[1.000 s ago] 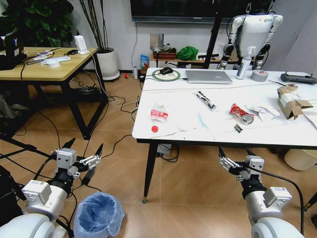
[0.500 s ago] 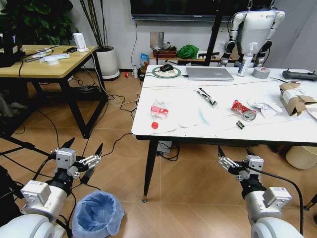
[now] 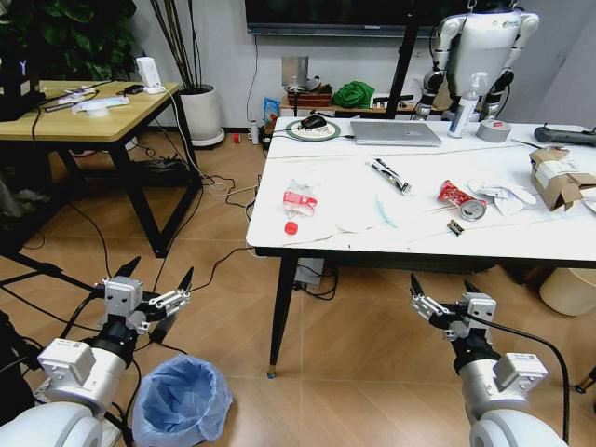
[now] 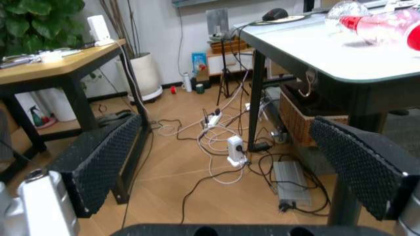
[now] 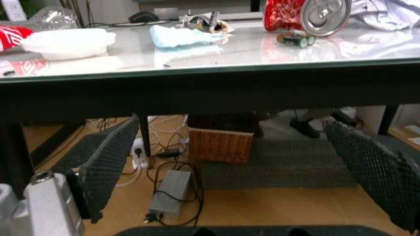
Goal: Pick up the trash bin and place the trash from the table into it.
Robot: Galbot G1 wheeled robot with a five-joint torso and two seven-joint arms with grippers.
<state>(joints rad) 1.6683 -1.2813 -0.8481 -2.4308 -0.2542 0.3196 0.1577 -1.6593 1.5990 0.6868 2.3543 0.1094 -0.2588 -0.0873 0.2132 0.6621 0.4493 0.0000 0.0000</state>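
Trash bin [image 3: 180,402] sits on the floor just below and inboard of the left claw [image 3: 154,279], fingers spread, empty. Right claw [image 3: 440,291] also spread, well apart. Trash [image 3: 299,200] farther off on the bench [image 3: 326,244].

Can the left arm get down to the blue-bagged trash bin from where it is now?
Probably yes: the open left gripper hangs just above the trash bin on the floor, with nothing between them.
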